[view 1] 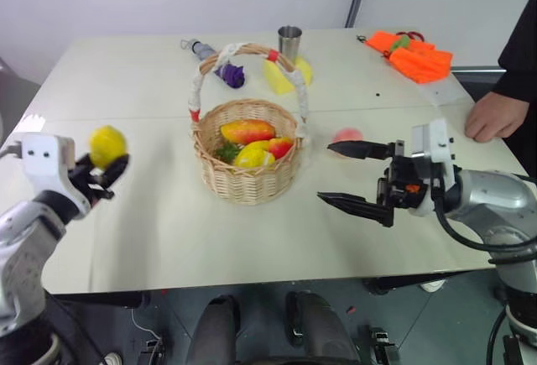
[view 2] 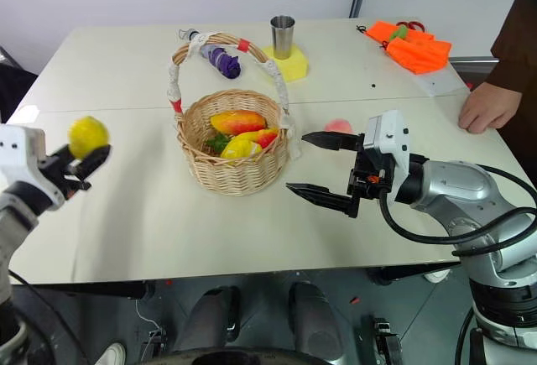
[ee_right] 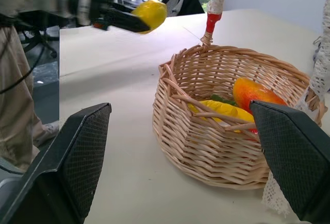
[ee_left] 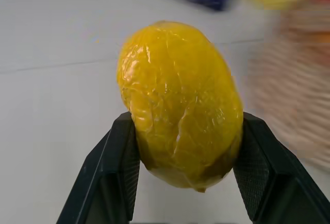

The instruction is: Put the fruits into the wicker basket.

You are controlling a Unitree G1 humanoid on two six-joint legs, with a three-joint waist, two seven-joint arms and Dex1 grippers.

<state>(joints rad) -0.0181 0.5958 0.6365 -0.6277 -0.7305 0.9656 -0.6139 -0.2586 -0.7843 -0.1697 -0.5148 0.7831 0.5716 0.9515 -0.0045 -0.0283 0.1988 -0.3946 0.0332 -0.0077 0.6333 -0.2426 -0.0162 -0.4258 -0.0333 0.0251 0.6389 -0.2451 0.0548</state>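
Nearest the camera: left gripper (view 1: 107, 173), clenched on the lemon (view 1: 108, 145) and held up off the table (view 1: 151, 239), out to the left of the basket (view 1: 248, 182) and well apart from it. Seen close from the left wrist: lemon pinched between both black fingers (ee_left: 111, 172), bulging above them. Opposite, on the right: right gripper (view 1: 346, 175), released, jaws spread wide, one finger above the other, tips pointing at the basket's right side and just short of it. Between the two arms: round woven basket with a tall arched handle (view 1: 201, 80) wrapped in white with red bands, standing mid-table. Inside: an orange-red mango (view 1: 247, 130), yellow and red fruit, a bit of green. Behind the right gripper's upper finger: pinkish peach (view 1: 347, 135) on the table, partly hidden. Farther back: steel cup (view 1: 289, 44), pale yellow block (view 1: 303, 70), purple bundle (view 1: 230, 74), orange cloth (view 1: 415, 57). At the right edge: a person's hand (view 1: 495, 116) resting on the table.
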